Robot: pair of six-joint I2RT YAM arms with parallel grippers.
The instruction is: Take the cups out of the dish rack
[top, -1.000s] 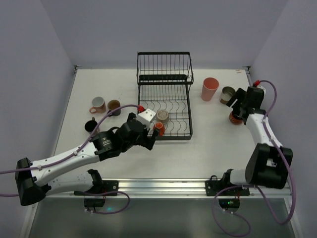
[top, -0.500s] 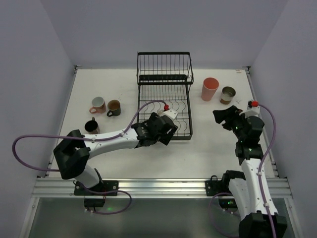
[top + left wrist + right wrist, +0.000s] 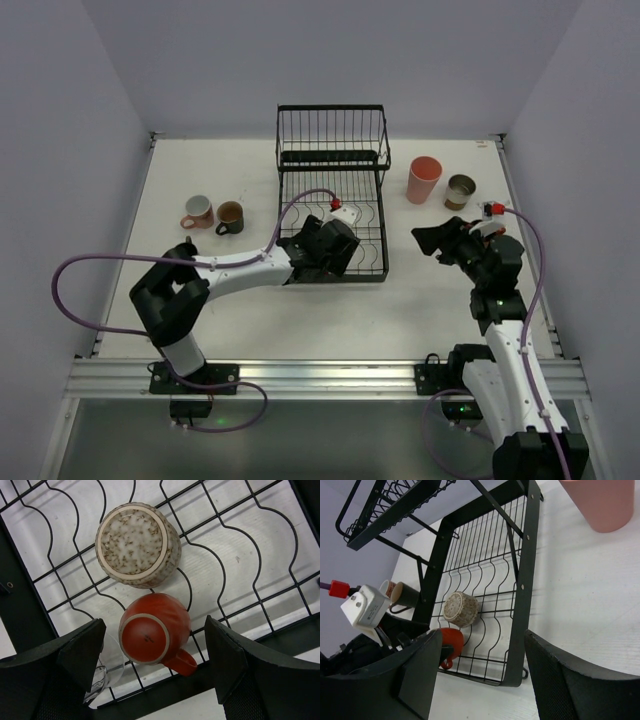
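On the lower tray of the dish rack, near its front rail, an orange-red mug is stood upside down, with its handle turned toward that rail. Just behind it a speckled beige cup is also inverted, and the two are very close, perhaps touching. Something clear, probably a glass, lies beside the mug, but this cannot be told well.

The left jaws are spread wide above the mug, one on each side of its body, and nothing is pinched. For a good grasp they should be lowered straight and closed across the round body, not on the handle. The mug should then be lifted vertically, so that the speckled cup and the wire dividers are not disturbed.

The right jaws are spread too and empty, held over the bench right of the rack. Outside the rack, a pink tumbler and a beige-grey cup are stood on the right, and a pink mug and a brown mug on the left.
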